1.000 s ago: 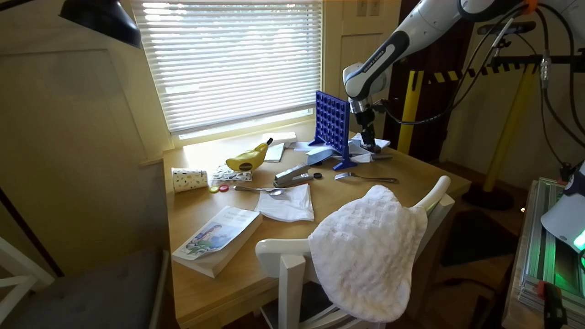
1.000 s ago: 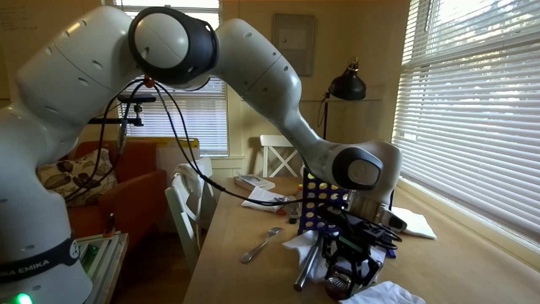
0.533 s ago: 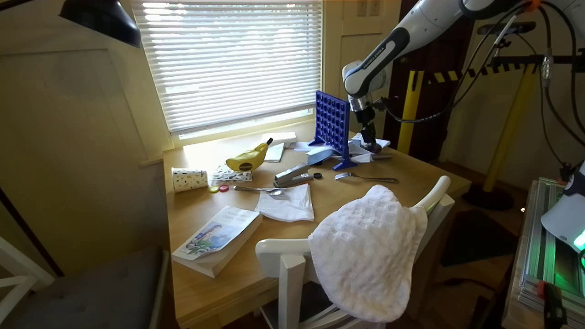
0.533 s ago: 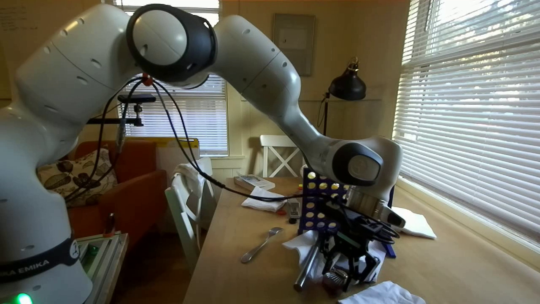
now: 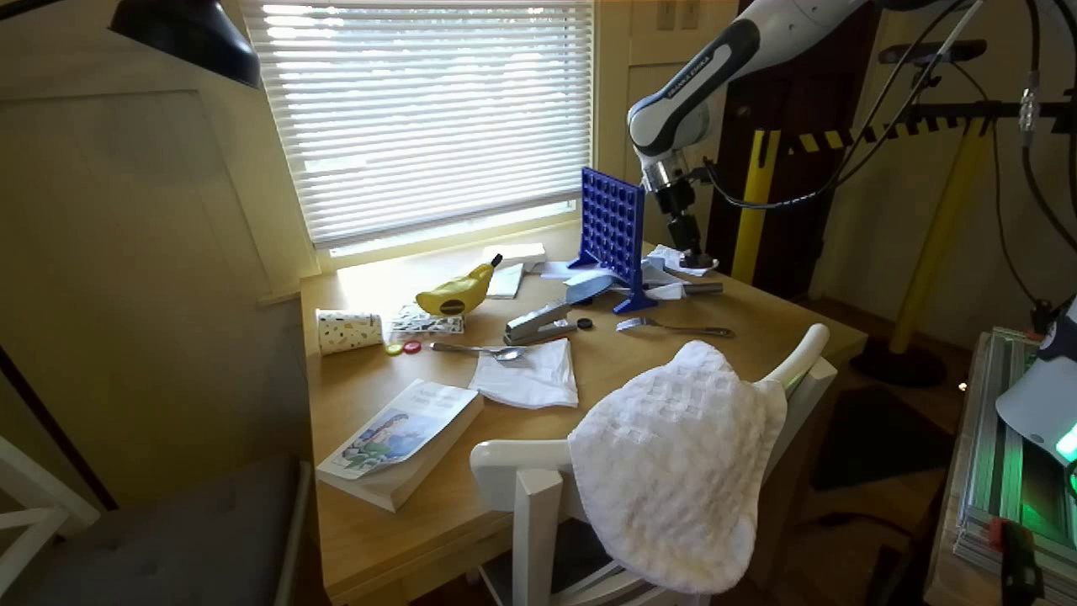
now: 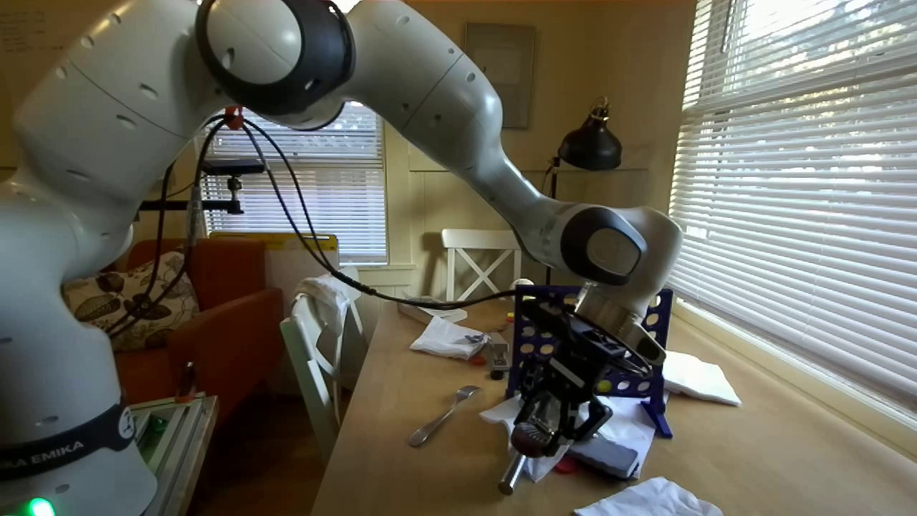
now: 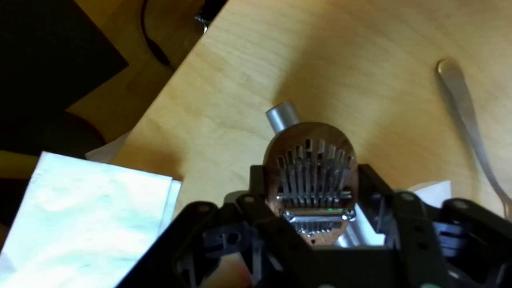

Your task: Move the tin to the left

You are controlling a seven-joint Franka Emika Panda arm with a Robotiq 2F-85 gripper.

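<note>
No tin shows plainly. My gripper (image 7: 311, 178) is shut on a small round wooden thumb piano (image 7: 316, 154) with metal tines, one finger on each side of it. In an exterior view the gripper (image 6: 557, 424) holds the thumb piano (image 6: 531, 439) tilted, above the table and over a silver metal tube (image 6: 511, 476). The tube's end (image 7: 282, 116) sticks out past the thumb piano in the wrist view. The gripper (image 5: 690, 244) is beside the blue game rack (image 5: 612, 223) in an exterior view, where the thumb piano is small and dark.
A fork (image 6: 445, 416), a white napkin (image 6: 652, 499) and a dark grey block (image 6: 607, 456) lie near the gripper. A stapler (image 5: 537, 321), a yellow banana pouch (image 5: 458, 293), a patterned cup (image 5: 349, 330) and a book (image 5: 400, 442) are beyond the rack.
My gripper has risen from the table with the thumb piano in it and tilted. The grey block and a red disc that my gripper hid now show.
</note>
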